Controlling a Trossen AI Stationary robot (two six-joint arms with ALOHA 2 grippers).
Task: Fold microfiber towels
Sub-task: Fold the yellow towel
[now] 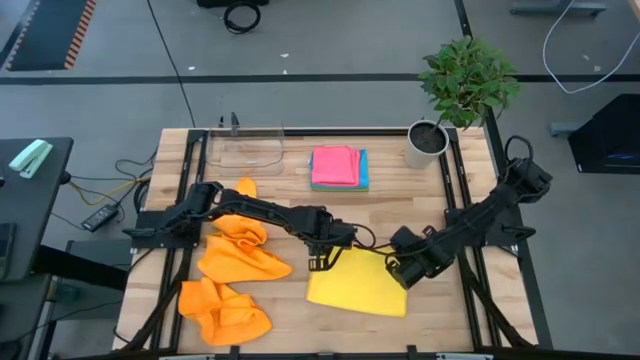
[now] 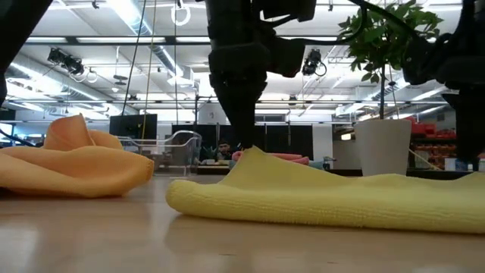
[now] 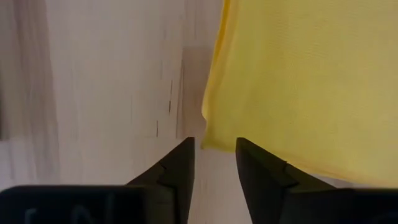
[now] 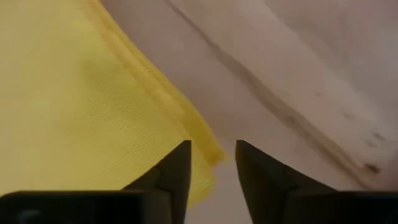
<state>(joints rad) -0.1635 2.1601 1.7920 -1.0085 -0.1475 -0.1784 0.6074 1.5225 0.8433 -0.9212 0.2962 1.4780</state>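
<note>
So the yellow towel is lying on the desk, toward the front and a bit right of centre, already doubled over, its far-left corner still raised. In the low view you can see two layers and a rounded fold along the near-left side. Both arms are parked right at its far edge, one per corner. The left gripper sits at the far-left corner, the right gripper at the far-right one. Makes sense to me: you hold a cloth by two corners so the edge stays straight when it's laid over.

In both wrist views the jaws stand a little apart with nothing between them. The towel's corner is just past the tips, not pinched. I'd say they've let go of the fold, though that's my read.

The folded towel is a rectangle now, long axis running roughly left to right across the desk, tilted slightly so the right end sits closer to the front edge.

Other stuff: two crumpled orange towels on the left, still unfolded, and a neat pink-topped stack of folded towels at the back between the clear tray and the potted plant. I guess the yellow one goes onto that stack eventually.
</note>
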